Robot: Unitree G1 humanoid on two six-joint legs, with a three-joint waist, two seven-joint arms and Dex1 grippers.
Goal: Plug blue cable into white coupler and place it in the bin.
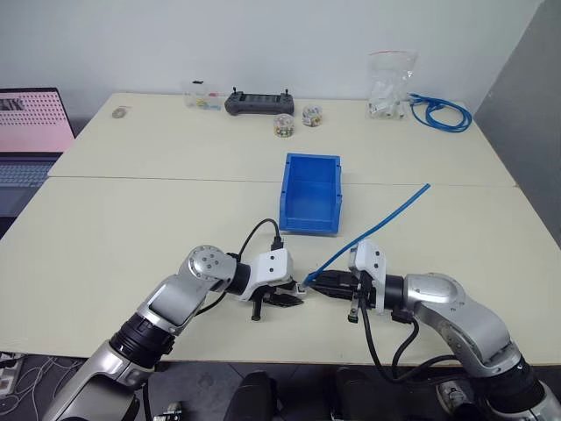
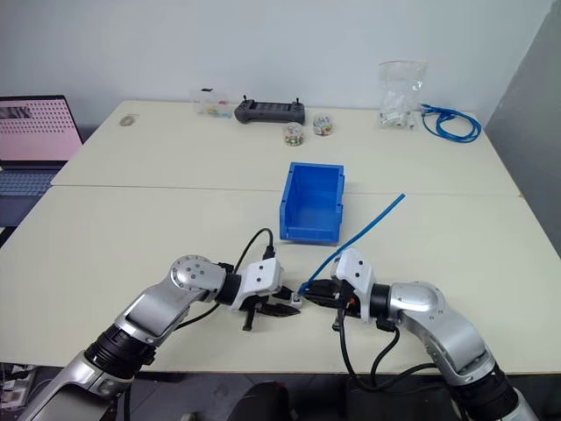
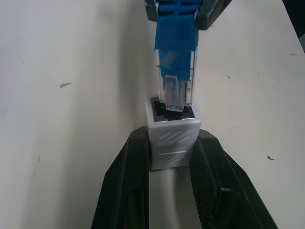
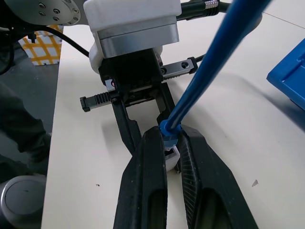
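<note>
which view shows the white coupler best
The left wrist view: the white coupler sits close-up between the left gripper's fingers, plug entering its socket. Both eye views show a tiny white speck; the right wrist view shows a sliver.

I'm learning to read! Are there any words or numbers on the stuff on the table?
No words or numbers can be read here.
Laptop screen: rows of tiny marks, too small to read.
White coupler: only raised slanted lines, no letters.
Blue bin: no label visible.
</note>
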